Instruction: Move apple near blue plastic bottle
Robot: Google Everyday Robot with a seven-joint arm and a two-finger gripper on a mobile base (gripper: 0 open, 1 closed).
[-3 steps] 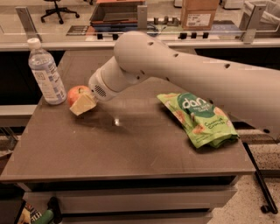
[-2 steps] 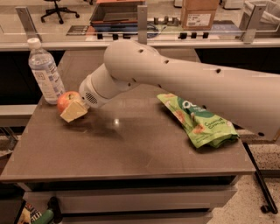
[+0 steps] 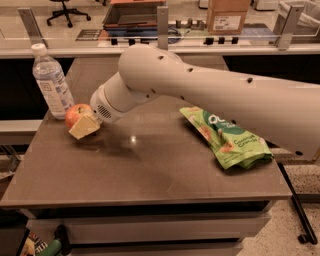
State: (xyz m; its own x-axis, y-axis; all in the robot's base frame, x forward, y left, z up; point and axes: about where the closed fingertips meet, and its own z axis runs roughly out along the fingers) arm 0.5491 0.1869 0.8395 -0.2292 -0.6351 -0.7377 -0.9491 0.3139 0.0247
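Note:
The red-orange apple (image 3: 75,113) is at the table's left side, just right of the base of the blue plastic bottle (image 3: 51,82), which stands upright with its white cap on. My gripper (image 3: 80,121) is opening at the apple. One cream-coloured finger (image 3: 85,126) covers the apple's front lower right; the other finger is hidden behind it. The apple sits at or just above the table top, a small gap from the bottle. My white arm reaches in from the right across the table.
A green snack bag (image 3: 227,139) lies flat on the right part of the brown table (image 3: 150,175). The table's left edge is close to the bottle. A counter with a glass rail and a cardboard box (image 3: 227,15) runs behind.
My gripper has moved the apple a little leftward on the table, from just right of the bottle to right beside it. The bottle and bag have not moved.

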